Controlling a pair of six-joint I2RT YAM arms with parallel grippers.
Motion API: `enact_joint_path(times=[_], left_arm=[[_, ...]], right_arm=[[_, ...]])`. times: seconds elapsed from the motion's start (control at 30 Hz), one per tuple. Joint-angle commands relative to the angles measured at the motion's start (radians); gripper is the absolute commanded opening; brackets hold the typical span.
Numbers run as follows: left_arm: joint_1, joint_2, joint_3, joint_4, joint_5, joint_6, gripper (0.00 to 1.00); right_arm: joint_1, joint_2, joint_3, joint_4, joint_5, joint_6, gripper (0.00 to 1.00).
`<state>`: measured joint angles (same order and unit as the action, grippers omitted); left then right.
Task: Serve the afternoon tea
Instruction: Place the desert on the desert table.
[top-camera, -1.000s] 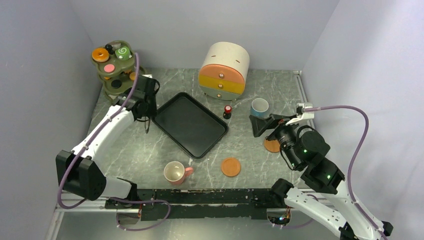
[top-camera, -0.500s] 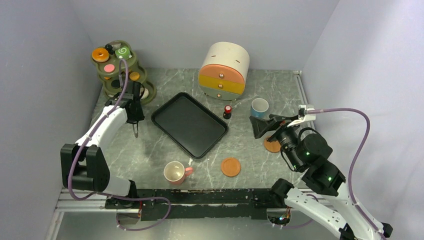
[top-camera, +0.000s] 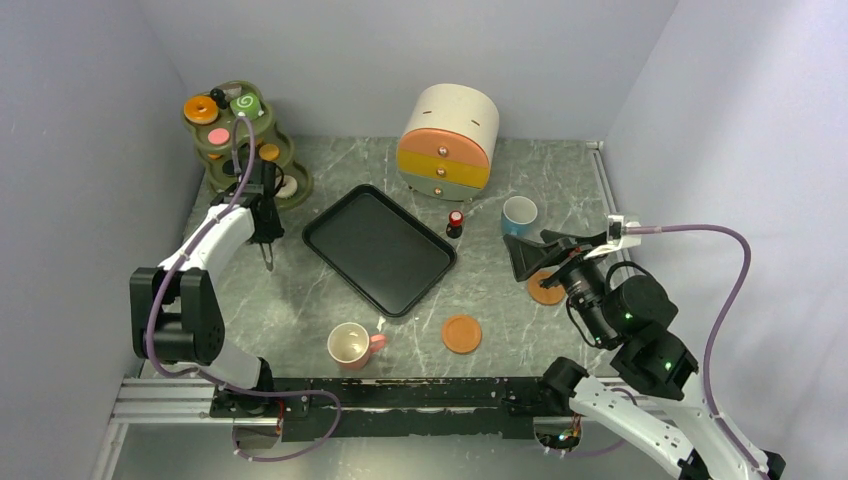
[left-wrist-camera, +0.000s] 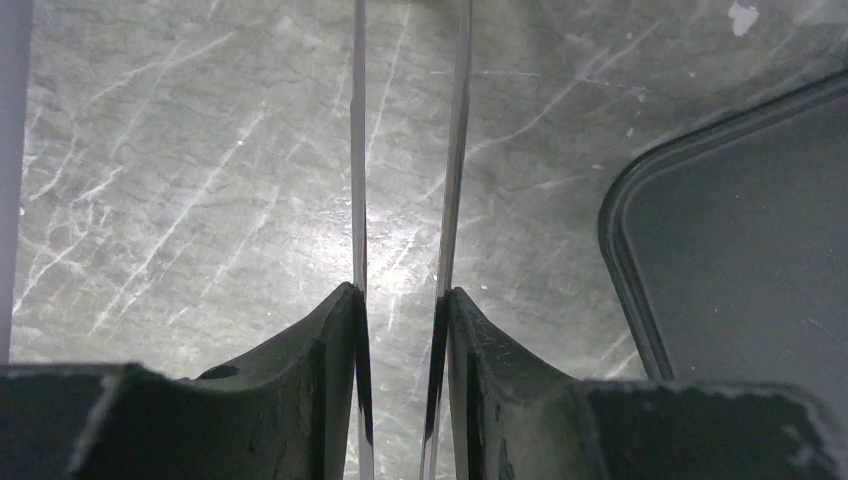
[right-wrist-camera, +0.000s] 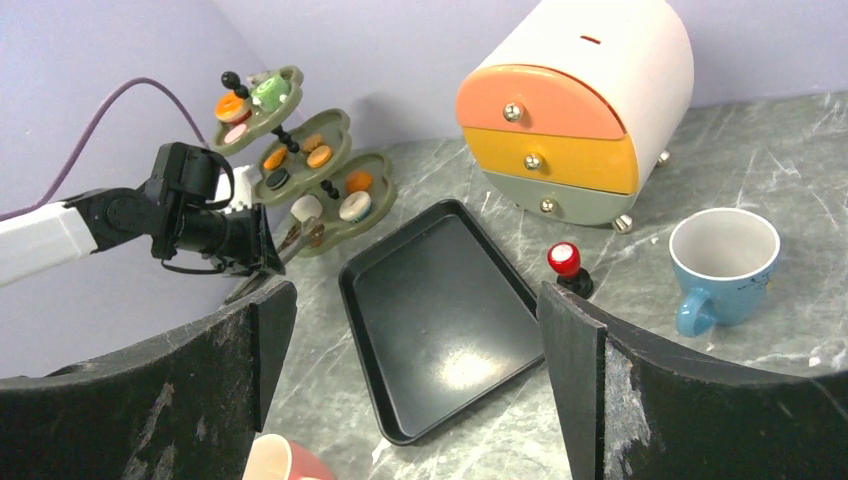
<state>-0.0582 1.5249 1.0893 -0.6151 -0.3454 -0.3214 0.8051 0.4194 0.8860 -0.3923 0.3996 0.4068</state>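
Toy pastries sit on the olive tiered stand (top-camera: 222, 152): an orange doughnut (top-camera: 200, 108), a green swirl roll (top-camera: 245, 105), and a white doughnut (right-wrist-camera: 353, 206) on the lowest tier. The pink cup (top-camera: 352, 345) stands at the front, the blue cup (top-camera: 519, 214) right of centre. One orange saucer (top-camera: 462, 334) lies near the front; another (top-camera: 545, 291) lies under my right gripper (top-camera: 535, 255). That gripper is wide open and empty (right-wrist-camera: 415, 300). My left gripper (top-camera: 266, 232) is beside the stand, shut on thin metal tongs (left-wrist-camera: 455, 180) that point down at the table.
The black tray (top-camera: 378, 248) lies in the middle. A cream drawer cabinet (top-camera: 449, 142) stands at the back, with a small red-topped knob (top-camera: 455, 222) in front of it. Walls close in at left, back and right.
My left arm has moved left and down beside the stand, tongs still held. My right arm has barely moved.
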Motion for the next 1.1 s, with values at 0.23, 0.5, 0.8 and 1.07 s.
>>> enact_joint_path(times=[0.23, 0.5, 0.8, 1.07], left_arm=[[0.05, 0.032, 0.043, 0.102, -0.044, -0.004, 0.36], [0.099, 0.081, 0.043, 0.161, -0.016, -0.001, 0.37], [0.127, 0.11, 0.025, 0.202, 0.045, 0.013, 0.42], [0.129, 0.103, 0.037, 0.179, 0.061, 0.011, 0.52]], right_arm=[[-0.004, -0.01, 0.02, 0.006, 0.008, 0.0, 0.94], [-0.005, -0.026, 0.019, -0.009, 0.018, 0.01, 0.94], [-0.005, -0.014, 0.03, -0.017, 0.022, 0.016, 0.94], [-0.005, -0.006, 0.019, -0.003, 0.007, 0.022, 0.93]])
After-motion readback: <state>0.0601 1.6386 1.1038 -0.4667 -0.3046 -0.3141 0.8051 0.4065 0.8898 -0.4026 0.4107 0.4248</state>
